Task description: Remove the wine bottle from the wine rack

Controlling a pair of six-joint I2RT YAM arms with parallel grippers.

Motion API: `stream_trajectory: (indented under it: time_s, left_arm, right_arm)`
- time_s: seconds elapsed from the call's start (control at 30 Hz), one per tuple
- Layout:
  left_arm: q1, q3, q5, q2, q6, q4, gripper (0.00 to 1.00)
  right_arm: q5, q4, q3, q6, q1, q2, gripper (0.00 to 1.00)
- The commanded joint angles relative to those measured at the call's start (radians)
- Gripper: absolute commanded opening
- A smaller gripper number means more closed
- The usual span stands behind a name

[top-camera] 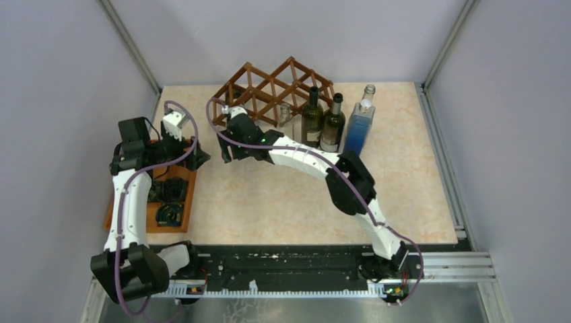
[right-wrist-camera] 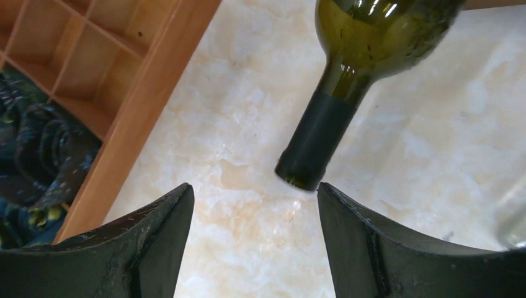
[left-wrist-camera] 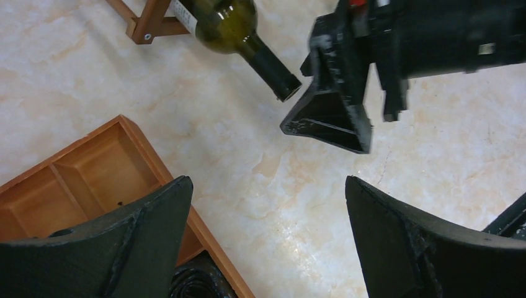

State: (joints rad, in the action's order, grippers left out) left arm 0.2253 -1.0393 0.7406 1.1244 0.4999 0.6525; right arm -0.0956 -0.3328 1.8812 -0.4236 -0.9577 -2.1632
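Observation:
The brown lattice wine rack stands at the back of the table. A dark green wine bottle lies in its lower left cell, its black-capped neck pointing out over the table. The bottle also shows in the left wrist view. In the top view my right wrist hides it. My right gripper is open, and the bottle's mouth is just beyond its right fingertip, not between the jaws. My left gripper is open and empty, high over the table beside the tray, facing the right gripper's fingers.
An orange-brown compartment tray with dark rolled items lies at the left, under my left arm. Two dark green bottles, a blue bottle and a small clear glass stand right of the rack. Grey walls enclose the table.

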Motion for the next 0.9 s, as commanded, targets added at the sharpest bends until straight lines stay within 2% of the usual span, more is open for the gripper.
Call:
stream_trajectory:
  time_s: [0.0, 0.3, 0.67, 0.87]
  left_arm:
    - [0.027, 0.012, -0.017, 0.008, 0.026, -0.038, 0.99]
    - [0.04, 0.083, -0.028, 0.019, 0.07, -0.046, 0.99]
    - [0.039, 0.092, 0.049, -0.024, 0.051, -0.049, 0.99]
    - [0.039, 0.091, 0.062, -0.043, 0.056, -0.039, 0.99]
  right_arm:
    - [0.034, -0.031, 0.181, -0.02, 0.039, -0.102, 0.71]
    - [0.059, -0.028, 0.384, -0.046, 0.093, -0.293, 0.67]
    - [0.062, -0.012, 0.449, -0.07, 0.114, -0.398, 0.66]
    - [0.038, 0.013, 0.431, -0.078, 0.1, -0.394, 0.52]
